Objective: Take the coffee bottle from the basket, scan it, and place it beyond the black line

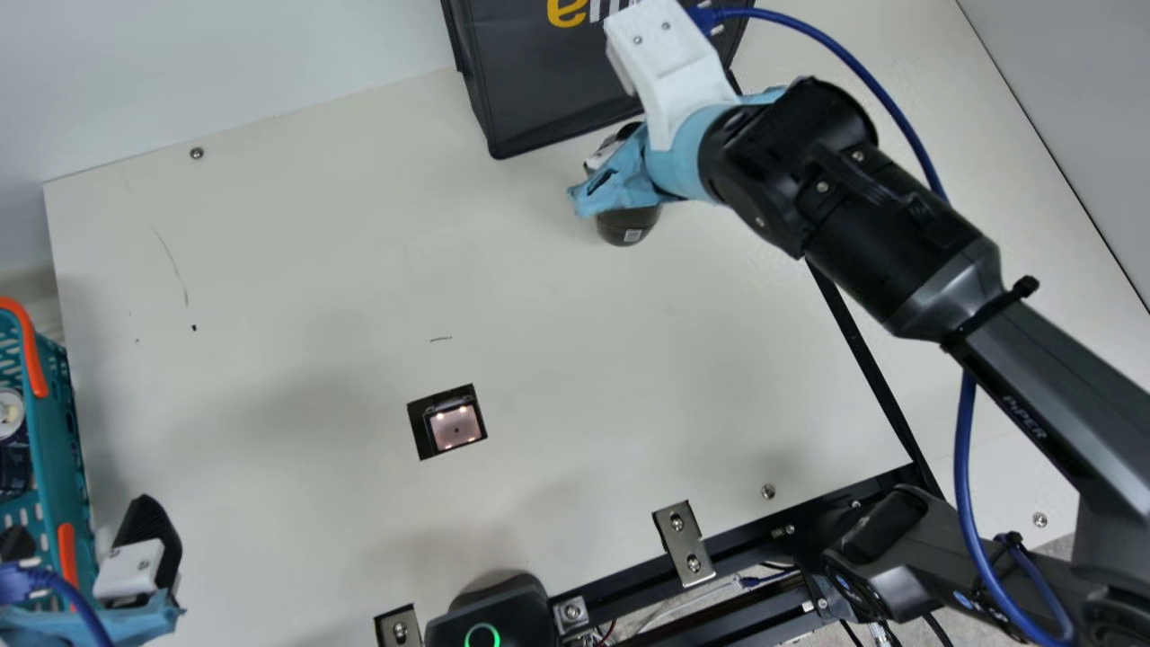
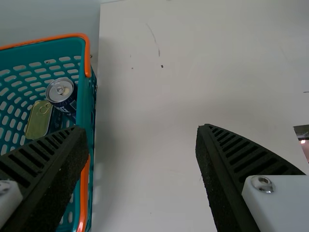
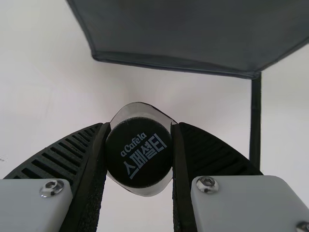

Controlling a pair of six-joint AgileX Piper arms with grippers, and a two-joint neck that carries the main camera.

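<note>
In the main view my right gripper [image 1: 600, 181], wrapped in blue, is shut on the dark coffee bottle [image 1: 629, 226] just below the black bag, on the near side of the black line [image 1: 867, 359]. The right wrist view has the black cap of the bottle [image 3: 139, 152] facing the camera, squeezed between both fingers of the right gripper [image 3: 140, 128]. Whether its base touches the table I cannot tell. My left gripper [image 1: 83, 535] is open at the lower left, by the teal basket [image 1: 56, 422]. In the left wrist view, the left gripper [image 2: 140, 130] has one finger over the basket's rim [image 2: 86, 111].
The basket holds a dark can [image 2: 61, 91] and a gold tin [image 2: 39, 120]. A lit scanner window [image 1: 455, 427] is set in the table, centre-left. The black bag [image 1: 539, 90] stands at the back. Metal brackets [image 1: 683, 542] and a black device [image 1: 492, 620] line the near edge.
</note>
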